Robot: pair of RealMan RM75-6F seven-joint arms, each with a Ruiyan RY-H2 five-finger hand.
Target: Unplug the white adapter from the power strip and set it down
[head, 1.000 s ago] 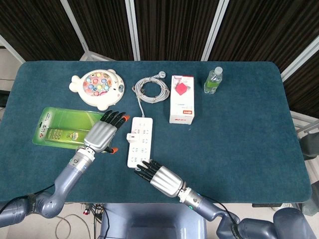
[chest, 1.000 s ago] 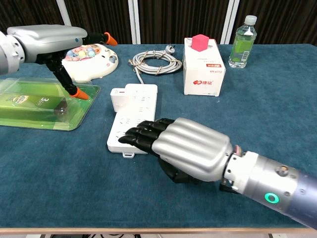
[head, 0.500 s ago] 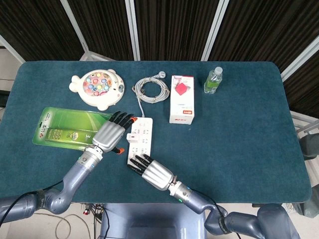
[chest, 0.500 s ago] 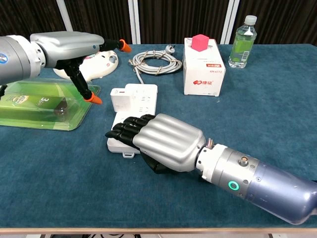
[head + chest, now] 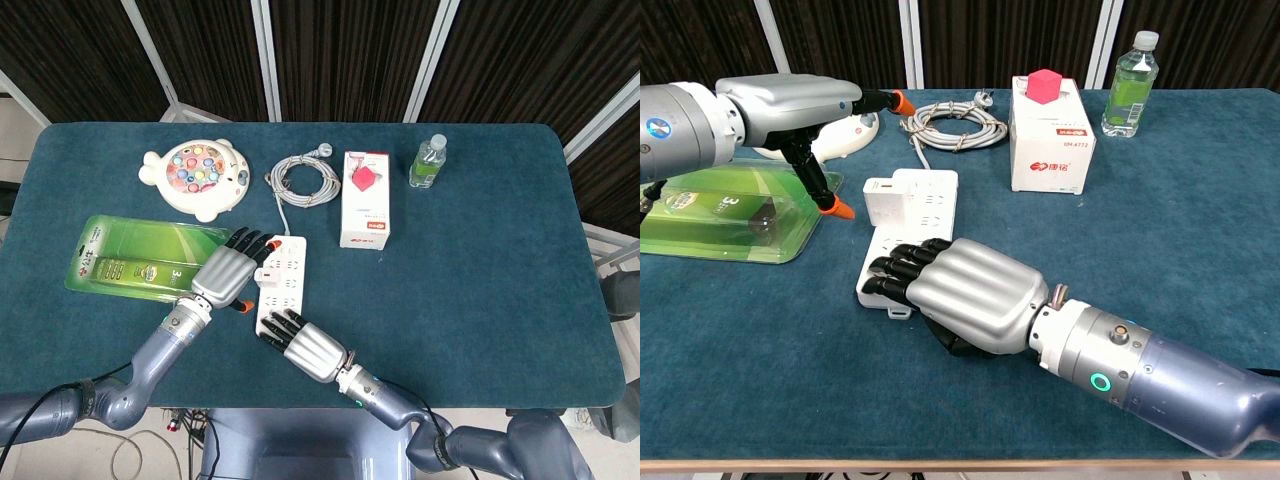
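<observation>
Bright, even light from above makes soft, small shadows. The silver right hand (image 5: 965,295) shines (white glare on top). Everything looks sharp, with dark curtains at 12 o'clock.

The desk (image 5: 480,260) is covered in dark teal cloth. The power strip (image 5: 284,283) and its adapter (image 5: 879,201) are white, like the coiled cable (image 5: 303,181). Both hands, left (image 5: 228,277) and right (image 5: 297,343), are silver with black fingers (image 5: 902,268); the left one has orange tips. The box (image 5: 365,200) is white with red markings, the blister pack (image 5: 135,256) green, the bottle (image 5: 428,161) clear with a green label, and the cream fish toy (image 5: 198,172) has multicoloured dots.
</observation>
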